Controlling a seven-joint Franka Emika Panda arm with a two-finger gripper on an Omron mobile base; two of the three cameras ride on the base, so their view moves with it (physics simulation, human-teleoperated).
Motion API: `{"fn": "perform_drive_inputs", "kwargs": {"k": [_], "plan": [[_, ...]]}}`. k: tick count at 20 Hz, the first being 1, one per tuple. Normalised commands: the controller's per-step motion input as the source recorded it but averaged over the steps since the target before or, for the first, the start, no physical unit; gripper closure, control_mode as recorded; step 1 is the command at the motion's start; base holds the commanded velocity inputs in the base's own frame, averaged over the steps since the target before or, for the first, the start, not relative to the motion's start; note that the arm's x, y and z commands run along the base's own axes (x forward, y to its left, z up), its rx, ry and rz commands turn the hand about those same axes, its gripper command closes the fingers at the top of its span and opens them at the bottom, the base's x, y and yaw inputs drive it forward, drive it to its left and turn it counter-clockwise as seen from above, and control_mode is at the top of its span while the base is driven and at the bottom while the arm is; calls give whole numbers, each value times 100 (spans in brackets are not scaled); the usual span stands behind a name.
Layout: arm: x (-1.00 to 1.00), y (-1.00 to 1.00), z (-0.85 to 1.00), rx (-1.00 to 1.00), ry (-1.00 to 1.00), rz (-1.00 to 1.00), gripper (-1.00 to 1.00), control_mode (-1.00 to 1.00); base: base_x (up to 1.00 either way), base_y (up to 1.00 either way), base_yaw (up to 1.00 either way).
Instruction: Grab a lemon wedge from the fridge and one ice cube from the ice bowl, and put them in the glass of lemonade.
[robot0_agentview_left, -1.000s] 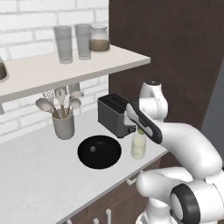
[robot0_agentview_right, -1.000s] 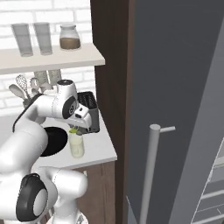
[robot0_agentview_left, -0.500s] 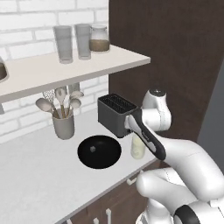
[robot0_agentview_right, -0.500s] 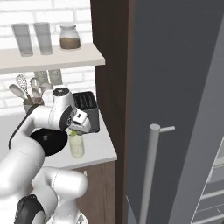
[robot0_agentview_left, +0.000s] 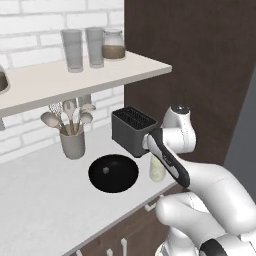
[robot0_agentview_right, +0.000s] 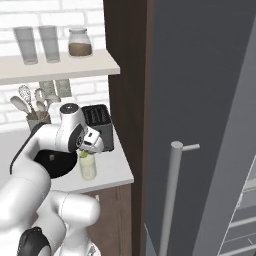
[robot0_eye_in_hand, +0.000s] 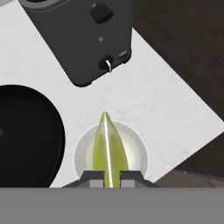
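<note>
Landmark: glass of lemonade (robot0_eye_in_hand: 110, 153), a short round tumbler with a pale rim and pale yellow liquid, standing upright on the counter (robot0_agentview_left: 45, 205) near its front edge.

Lemon wedge (robot0_eye_in_hand: 109, 148): small, glossy, yellow-green, a slim pointed sliver with a pale ridge down its middle. In the hand view it lies directly above the glass mouth, long axis running from the finger tips toward the toaster, sharp tip leading. In the right base view it shows as a small green fleck at the glass rim (robot0_agentview_right: 85, 155).

Gripper (robot0_eye_in_hand: 110, 176): two small dark finger tips drawn close, pinching the wide end of the wedge between them; it hangs just above the glass. In the right base view it sits at the end of the white arm, over the tumbler (robot0_agentview_right: 93, 148).

Ice bowl (robot0_agentview_left: 113, 173): shallow, round, matte black, resting flat just beside the glass on the side away from the dark panel; one small pale cube (robot0_agentview_left: 105, 170) lies near its middle.

Toaster (robot0_agentview_left: 133, 131): boxy, dark grey, slotted top, just behind the glass; the hand view shows its knob and lever.

Utensil cup (robot0_agentview_left: 73, 145): plain grey cylinder holding pale spoons and a whisk, well beyond the bowl from the glass, against the white brick wall.

Shelf (robot0_agentview_left: 75, 80): flat, off-white, above the glass; bears two clear grey glasses and a brown-filled jar (robot0_agentview_left: 113, 45).

Fridge (robot0_agentview_right: 200, 125): smooth grey, tall, with a long vertical silver handle (robot0_agentview_right: 170, 200), standing past the dark brown panel from the glass.
</note>
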Motion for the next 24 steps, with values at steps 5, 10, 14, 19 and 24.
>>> {"fn": "perform_drive_inputs", "kwargs": {"k": [5,10,14,19,24], "plan": [[0,0,0,0,0,0,-100,-100,0,0,0],[0,0,0,0,1,0,-100,-100,0,0,0],[0,0,5,0,0,0,-100,-100,0,0,0],[0,0,21,2,0,0,-100,-100,0,0,0],[-1,0,16,2,-2,0,-100,-100,0,0,0]]}}
